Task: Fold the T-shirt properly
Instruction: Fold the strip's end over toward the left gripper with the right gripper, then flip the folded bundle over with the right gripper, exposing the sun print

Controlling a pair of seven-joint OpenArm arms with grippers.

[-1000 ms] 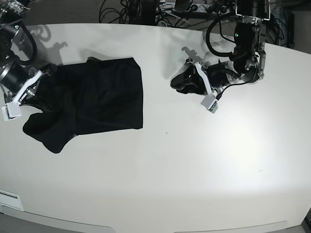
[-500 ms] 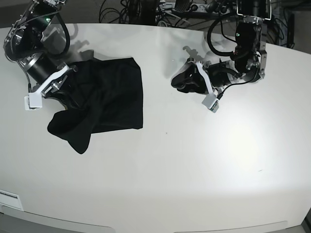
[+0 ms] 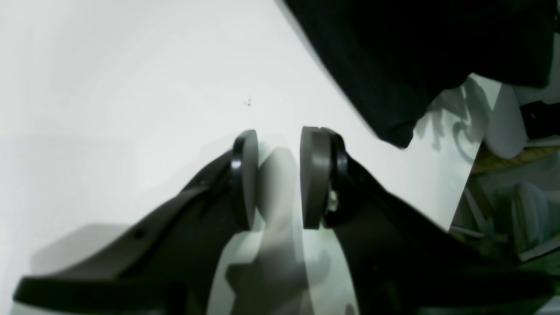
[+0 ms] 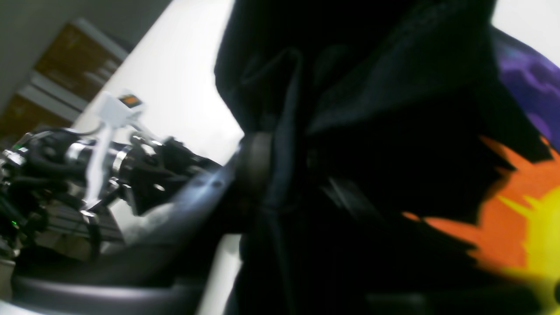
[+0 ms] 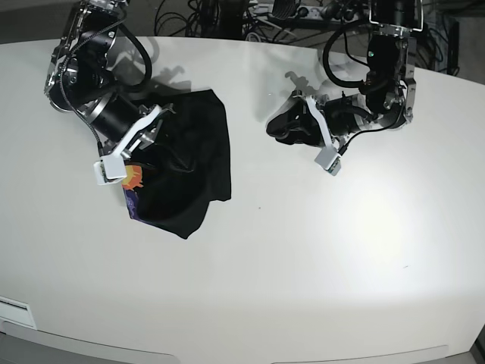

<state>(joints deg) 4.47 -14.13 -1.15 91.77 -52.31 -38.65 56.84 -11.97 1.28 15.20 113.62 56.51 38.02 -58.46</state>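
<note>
T-shirt [image 5: 186,163]: black cloth, upper left of the base view, lying on the white table [image 5: 303,265]. Change noted: a second ago it lay spread wider to the left; its left portion has since been carried over toward the middle, and a strip of orange and purple print now shows at the lower left corner. A fold appears under way, not yet laid flat.

Right gripper [image 5: 144,140]: raised over the shirt's middle; in its wrist view black fabric is bunched between the pads, but whether the jaws clamp it I cannot tell.

Left gripper [image 3: 278,179]: pads slightly apart, nothing between them, well clear of the shirt, unmoved.

Room: broad bare tabletop in the foreground and right; cables [image 5: 227,19] crowd the far edge.
</note>
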